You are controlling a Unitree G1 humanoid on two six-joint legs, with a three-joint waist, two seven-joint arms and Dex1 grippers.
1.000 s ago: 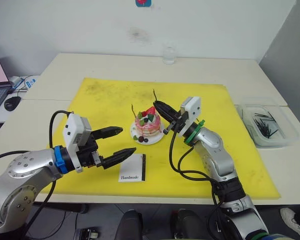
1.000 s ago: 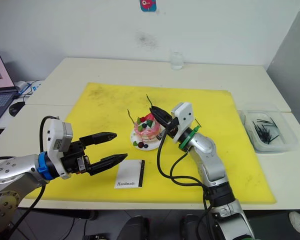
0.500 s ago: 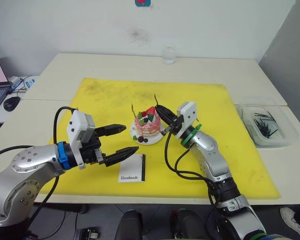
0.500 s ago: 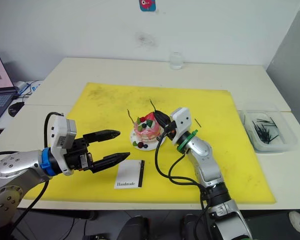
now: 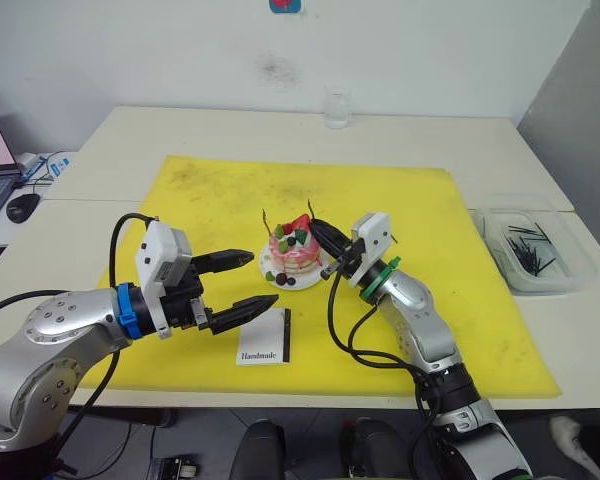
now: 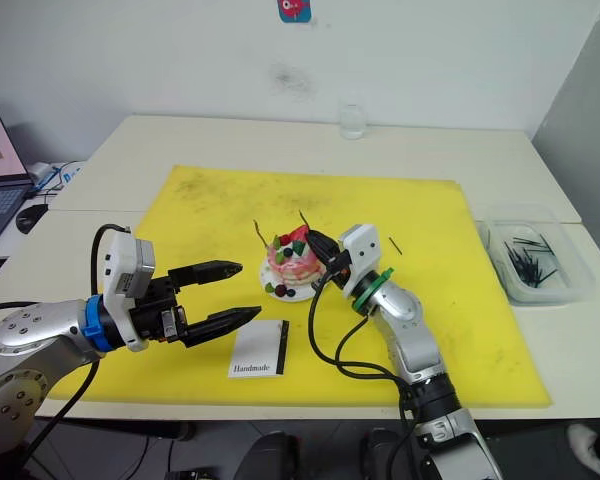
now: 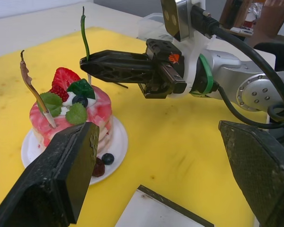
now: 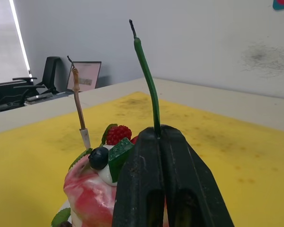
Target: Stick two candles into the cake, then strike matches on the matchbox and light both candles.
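Step in hand: seating the second candle. My right gripper point(image 5: 320, 228) has its black fingers pressed together on the thin green candle point(image 8: 146, 78), which stands upright out of the fingertips, dark wick uppermost, right at the side of the small round pink cake point(image 5: 292, 255) nearest the table's right edge. The cake sits on its small white plate point(image 7: 117, 142) mid-way across the yellow mat point(image 5: 220, 195). The slim tan candle with the pale foot point(image 7: 35, 92) is already stuck in the cake's left side, leaning a little.

My left gripper point(image 5: 242, 282) hangs with fingers spread wide and holding nothing, just left of the cake, above the flat white matchbox with black "Handmade" lettering point(image 5: 266, 338) near the mat's front edge.

Whether the green candle's foot is in the cake yet I cannot tell; the fingers hide it.

Next, as I judge: press straight down until it holds, then open the fingers without tilting it. Matches lie in the clear tray point(image 5: 535, 250) by the table's right edge.
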